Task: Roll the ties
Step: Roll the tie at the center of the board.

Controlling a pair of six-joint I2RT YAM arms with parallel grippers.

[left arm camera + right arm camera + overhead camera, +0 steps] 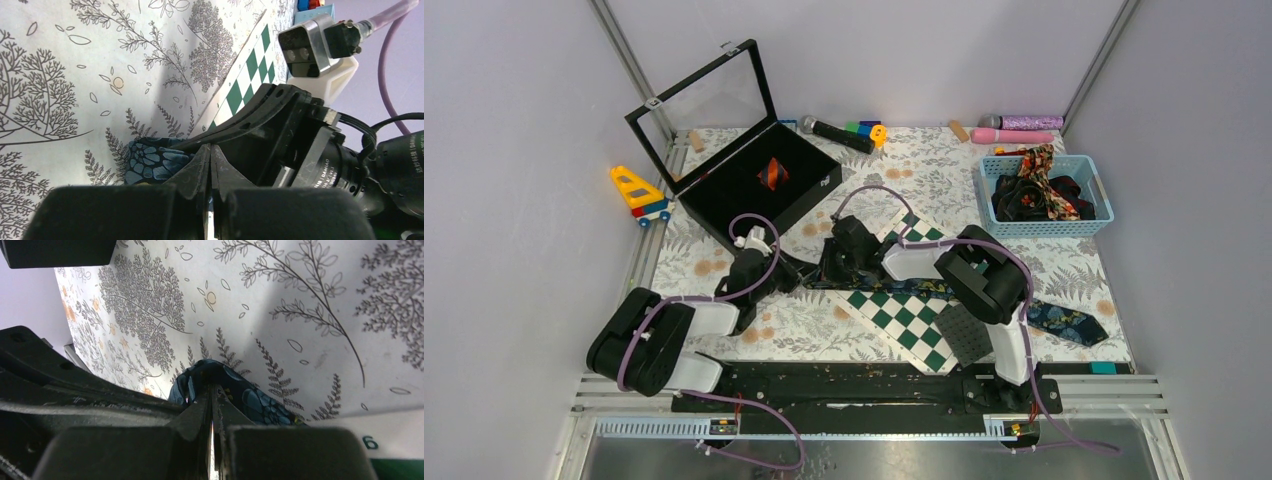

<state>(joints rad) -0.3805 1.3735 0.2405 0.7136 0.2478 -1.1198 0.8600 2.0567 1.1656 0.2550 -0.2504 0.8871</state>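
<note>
Lying across the board (904, 322) mid-table, the navy tie (1064, 320) ran its wide end toward the table's (1074, 268) near right corner. Right gripper (212, 390) was closed, pinching the tie's narrow end; left gripper (210, 150) was closed at that same end, hold unclear. Other ties (1039, 190) filled the basket (1049, 229) at the far right corner.

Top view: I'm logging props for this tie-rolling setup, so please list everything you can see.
Board: one, green-white chequered, front centre.
Floral tie: one, navy, lying across board.
Box: one, black, lid open, back left.
Rolled tie: one, red-black, inside box.
Basket: one, blue, back right, holding ties.
Toy truck: one, yellow, left edge.
Microphone: one, black, back centre.
Tubes: two, pink and purple, back right.
Left gripper: one, black, shut beside floral tie's end.
Right gripper: one, black, shut on floral tie.
</note>
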